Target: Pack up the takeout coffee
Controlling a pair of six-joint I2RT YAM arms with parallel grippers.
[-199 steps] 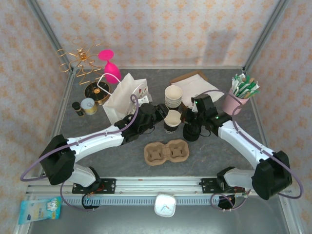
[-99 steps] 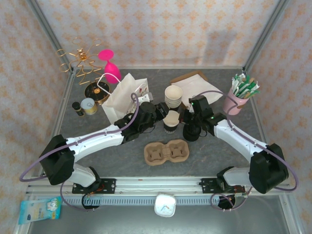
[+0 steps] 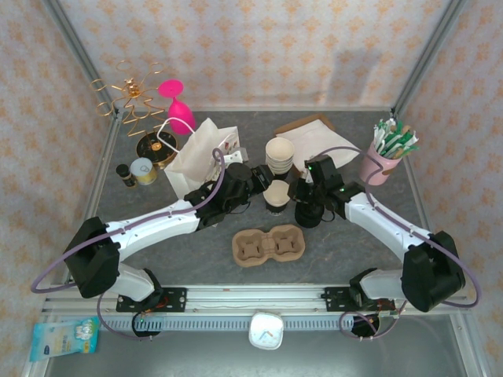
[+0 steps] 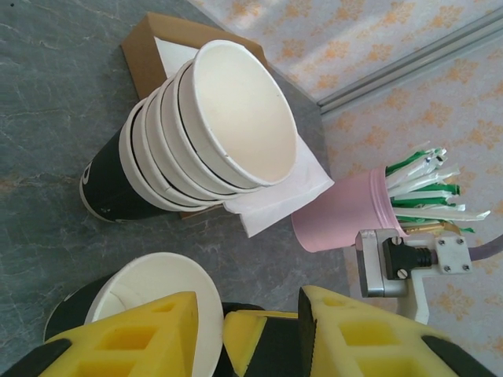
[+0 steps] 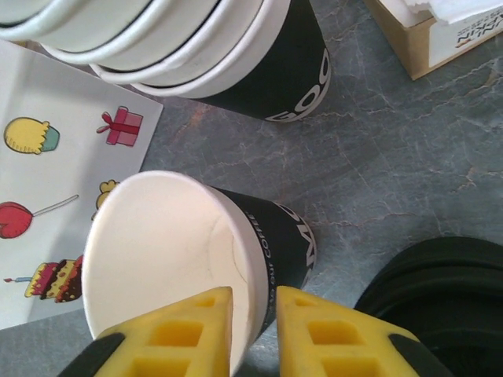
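Between the two grippers, just behind the pulp cup carrier [image 3: 269, 245], the takeout coffee cup [image 3: 277, 192] stands upright and open-topped on the table, close beside the stack of black lids [image 3: 308, 214]. The right gripper [image 5: 253, 310] has its jaws a little parted, one finger inside the rim and one outside. The left gripper [image 4: 247, 318] is at the cup's other side with jaws parted; whether they grasp the cup I cannot tell.
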